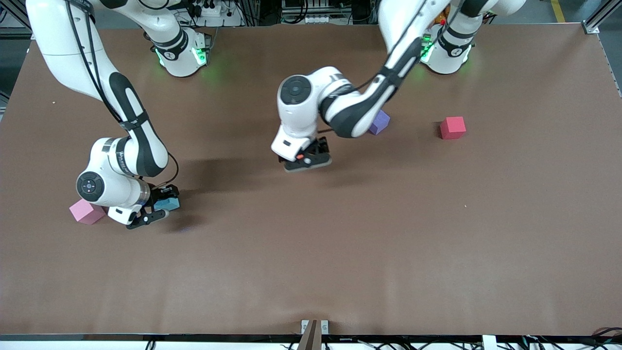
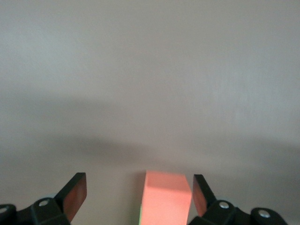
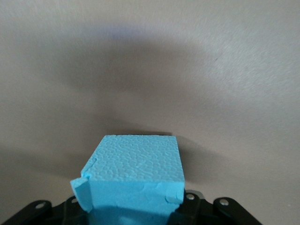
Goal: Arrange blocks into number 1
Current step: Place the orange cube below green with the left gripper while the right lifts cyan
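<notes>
Front view shows the column mostly hidden behind my left arm: purple block [image 1: 380,121] and pink block [image 1: 86,211] lie scattered. I see my right gripper [image 1: 156,210] pinching blue; left gripper [image 2: 140,197], jaws spread, is well above an orange block [image 2: 166,197].

Your right claw [image 1: 156,210] is closed around the first block [image 3: 136,173]. The second block [image 1: 87,211] sits just beside it. The third block [image 2: 166,199] sits well below your left claw's [image 1: 307,163] open fingers. The fourth block [image 1: 381,121] and fifth block [image 1: 452,127] lie toward the left arm's end.

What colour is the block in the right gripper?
Light blue block; clearest in the right wrist view.
</notes>
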Robot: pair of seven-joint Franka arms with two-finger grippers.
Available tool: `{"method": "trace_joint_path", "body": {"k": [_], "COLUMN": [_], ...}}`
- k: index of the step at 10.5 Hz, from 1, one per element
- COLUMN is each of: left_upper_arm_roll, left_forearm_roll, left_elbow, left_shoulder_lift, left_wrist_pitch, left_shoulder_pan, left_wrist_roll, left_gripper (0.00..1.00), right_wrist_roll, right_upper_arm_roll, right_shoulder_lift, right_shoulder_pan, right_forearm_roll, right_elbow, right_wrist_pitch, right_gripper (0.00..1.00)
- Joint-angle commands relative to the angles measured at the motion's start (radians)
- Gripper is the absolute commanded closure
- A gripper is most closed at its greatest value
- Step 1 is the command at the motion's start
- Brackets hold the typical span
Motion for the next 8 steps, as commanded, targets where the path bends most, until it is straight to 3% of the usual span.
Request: {"method": "trace_joint_path", "body": {"k": [1, 4, 6, 8], "left_upper_arm_roll": [-0.007, -0.008, -0.008, -0.01], "left_forearm_roll": [0.038, 0.046, 0.047, 0.044], "left_elbow": [-0.021, -0.021, -0.02, -0.02], "left_shoulder_lift": [-0.071, -0.126, -0.165, -0.203], "left_wrist_pitch": [-0.053, -0.107, -0.141, -0.195], "left_shoulder_pan": [0.108, 0.234, 0.298, 0.366], "left_wrist_roll": [0.063, 0.177, 0.222, 0.319], "left_gripper": [0.0, 0.0, 0.0, 0.0], "right_wrist_roll": [0.041, 0.261, 0.506, 0.705], "right_upper_arm_roll": [-0.037, -0.213, -0.237, -0.237], "right_shoulder_lift": [-0.073, -0.087, -0.059, 0.008], "right_shoulder_pan": [0.071, 0.366, 0.543, 0.643], "right_forearm_roll": [0.067, 0.25, 0.258, 0.258], "right_elbow": [-0.016, 0.03, 0.097, 0.2], "right_wrist_pitch": [-0.024, -0.087, -0.081, -0.079], "right_gripper": [0.44, 0.43, 0.42, 0.41]}}
